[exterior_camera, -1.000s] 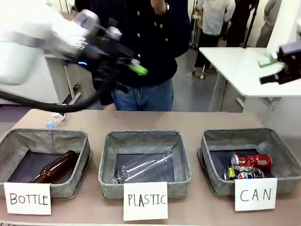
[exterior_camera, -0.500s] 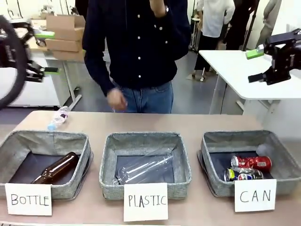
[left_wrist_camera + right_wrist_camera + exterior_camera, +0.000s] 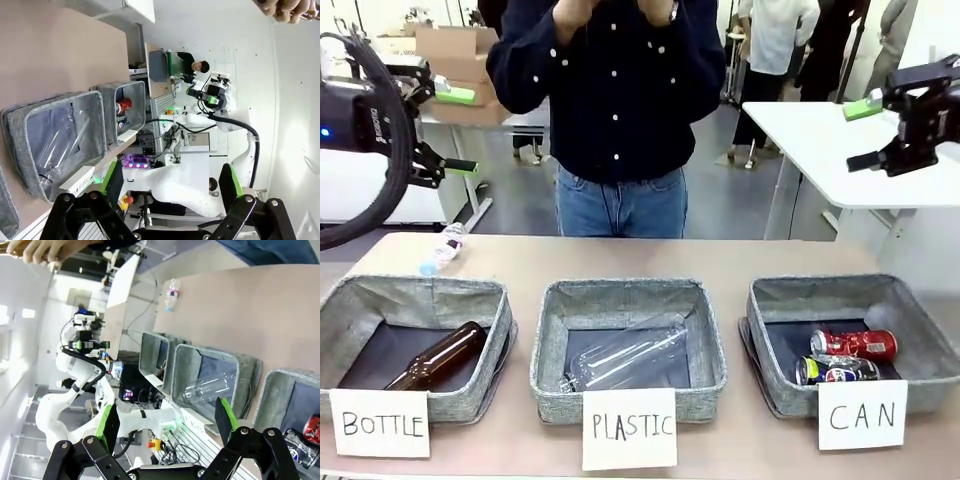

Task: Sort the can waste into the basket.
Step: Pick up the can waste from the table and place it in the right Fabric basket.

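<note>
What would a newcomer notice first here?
Of three grey baskets in a row, the CAN basket at right holds a red can and a dark blue can. A brown bottle lies in the BOTTLE basket at left, a clear bottle in the PLASTIC basket between. The left gripper and right gripper hang open, high at either side.

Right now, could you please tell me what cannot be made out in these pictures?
- Front view: brown glass bottle, mouth hidden behind the BOTTLE basket wall.
- Front view: blue-and-silver can, lower side hidden by the CAN basket wall.
- Right wrist view: red can, cut off by the right edge.
- Front view: small plastic bottle, label too small.
</note>
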You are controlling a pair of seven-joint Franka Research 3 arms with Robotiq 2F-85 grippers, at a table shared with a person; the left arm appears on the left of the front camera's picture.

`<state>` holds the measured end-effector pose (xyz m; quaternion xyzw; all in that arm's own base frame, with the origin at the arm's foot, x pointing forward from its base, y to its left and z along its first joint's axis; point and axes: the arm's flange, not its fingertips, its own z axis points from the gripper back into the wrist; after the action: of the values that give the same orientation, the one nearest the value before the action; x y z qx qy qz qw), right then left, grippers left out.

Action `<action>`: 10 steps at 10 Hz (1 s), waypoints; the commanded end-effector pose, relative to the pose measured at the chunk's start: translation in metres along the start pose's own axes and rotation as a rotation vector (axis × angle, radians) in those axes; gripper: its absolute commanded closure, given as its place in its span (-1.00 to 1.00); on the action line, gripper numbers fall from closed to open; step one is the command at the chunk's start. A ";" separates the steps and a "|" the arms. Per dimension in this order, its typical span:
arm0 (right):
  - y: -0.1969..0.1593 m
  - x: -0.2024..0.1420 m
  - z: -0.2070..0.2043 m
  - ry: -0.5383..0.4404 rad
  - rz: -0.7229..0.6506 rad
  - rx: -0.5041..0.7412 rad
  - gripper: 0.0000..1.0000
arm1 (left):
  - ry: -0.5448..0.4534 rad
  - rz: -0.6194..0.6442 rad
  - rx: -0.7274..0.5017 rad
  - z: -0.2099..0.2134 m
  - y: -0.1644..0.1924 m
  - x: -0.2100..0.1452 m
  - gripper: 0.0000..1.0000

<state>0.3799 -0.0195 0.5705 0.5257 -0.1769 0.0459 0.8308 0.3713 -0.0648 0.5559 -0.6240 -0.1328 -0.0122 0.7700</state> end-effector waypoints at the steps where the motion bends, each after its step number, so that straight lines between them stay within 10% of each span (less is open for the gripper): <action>1: 0.001 0.000 -0.002 0.004 0.022 0.003 -1.00 | -0.016 -0.011 -0.007 0.006 -0.003 0.004 -1.00; 10: 0.001 0.000 -0.002 0.004 0.022 0.003 -1.00 | -0.016 -0.011 -0.007 0.006 -0.003 0.004 -1.00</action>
<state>0.3799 -0.0194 0.5705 0.5258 -0.1767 0.0464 0.8307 0.3725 -0.0597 0.5582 -0.6231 -0.1386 -0.0085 0.7697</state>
